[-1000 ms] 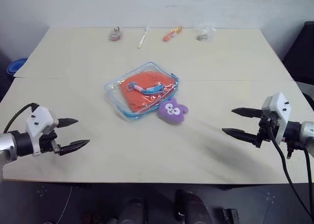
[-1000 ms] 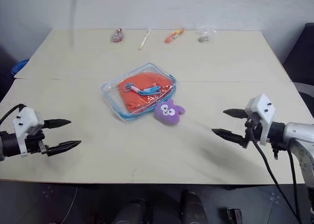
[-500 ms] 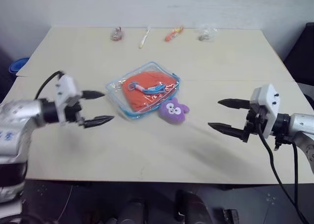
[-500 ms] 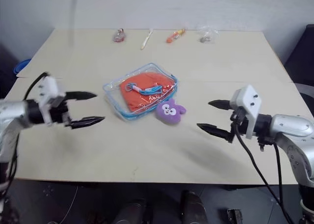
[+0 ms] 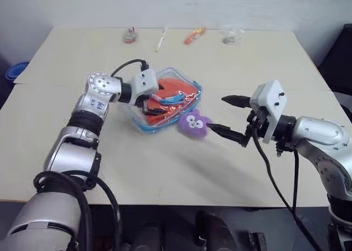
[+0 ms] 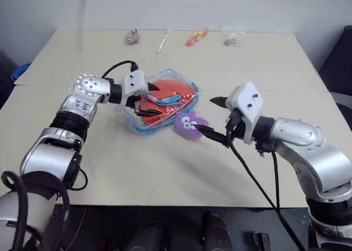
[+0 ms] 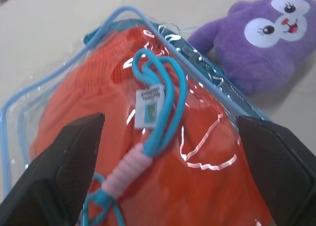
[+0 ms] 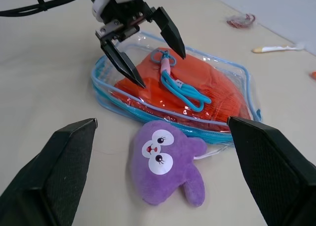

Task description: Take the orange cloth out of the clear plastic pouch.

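left tool (image 8: 143,50) is hanging over the pouch (image 5: 165,100) with its two black fingers standing wide apart and gripping nothing; whether the tips are touching the plastic is hard to tell. right tool (image 5: 226,116) is hovering just beside the purple plush (image 5: 193,123), its fingers also spread and empty.

pouch is lying flat near the middle of the tabletop (image 5: 247,59), and the cloth (image 5: 179,86) is sitting inside it, under the clear film. plush is lying against the pouch's near edge.

left wrist view is giving detail the head views are not: a blue cord loop (image 7: 165,107) with a pink wrapped section and a small white tag is lying over the cloth, and glare streaks are crossing the plastic. it is cutting off the pouch's far corners and part of the plush. whether the cord is lying inside or on top of the pouch is unclear.

right wrist view is showing the left tool from the front, one finger over the pouch's edge and the other over the cloth.

head views are adding the far edge of the tabletop, where four small items are lying in a row: a reddish thing (image 5: 129,37), a white stick (image 5: 161,40), an orange item (image 5: 193,36) and a tiny clear bag (image 5: 230,34); they are too small to identify. left tool's body is hiding part of the pouch there.
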Controlling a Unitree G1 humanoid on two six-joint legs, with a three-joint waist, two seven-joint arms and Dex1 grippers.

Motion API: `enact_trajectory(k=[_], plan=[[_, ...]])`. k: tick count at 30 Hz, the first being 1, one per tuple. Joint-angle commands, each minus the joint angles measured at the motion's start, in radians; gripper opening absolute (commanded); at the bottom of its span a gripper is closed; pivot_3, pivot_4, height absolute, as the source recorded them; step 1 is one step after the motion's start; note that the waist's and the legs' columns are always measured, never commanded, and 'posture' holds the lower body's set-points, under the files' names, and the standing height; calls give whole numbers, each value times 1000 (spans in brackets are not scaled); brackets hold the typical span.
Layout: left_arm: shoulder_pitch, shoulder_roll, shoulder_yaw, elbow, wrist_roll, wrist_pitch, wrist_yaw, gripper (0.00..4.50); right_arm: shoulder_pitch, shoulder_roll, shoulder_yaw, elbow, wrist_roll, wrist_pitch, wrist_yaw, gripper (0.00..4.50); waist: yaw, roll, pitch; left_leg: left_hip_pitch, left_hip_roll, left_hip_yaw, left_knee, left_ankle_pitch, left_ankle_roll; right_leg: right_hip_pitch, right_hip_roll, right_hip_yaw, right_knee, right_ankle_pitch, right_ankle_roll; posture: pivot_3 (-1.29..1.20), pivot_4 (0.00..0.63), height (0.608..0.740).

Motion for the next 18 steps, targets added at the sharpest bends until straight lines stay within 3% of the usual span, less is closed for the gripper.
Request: enact_trajectory(k=[1, 2, 16, 18], plan=[[-59, -35, -2, 80, 55, -33, 101, 4500, 12, 3, -49, -53, 20, 13, -32, 4398, 2, -1, 0, 0, 0, 0, 0, 0, 0, 0, 0, 0, 0, 0, 0, 0, 150, 740], [-66, -47, -10, 99, 75, -39, 126, 4500, 17, 4, -54, -58, 22, 16, -40, 4398, 3, -1, 1, 0, 0, 0, 1, 0, 0, 0, 0, 0, 0, 0, 1, 0, 150, 740], [-66, -86, 19, 146, 122, -60, 170, 201, 37, -1, -60, -84, 34, 18, -71, 4500, 1, -1, 1, -1, -1, -1, 2, 1, 1, 1, 0, 1, 0, 2, 3, 0, 150, 740], [-65, -72, 45, 131, 99, -55, 148, 11, 41, -3, -54, -85, 33, 18, -68, 4500, 1, -1, 1, -1, -1, -1, 2, 1, 1, 1, 0, 1, 0, 2, 3, 0, 150, 740]])
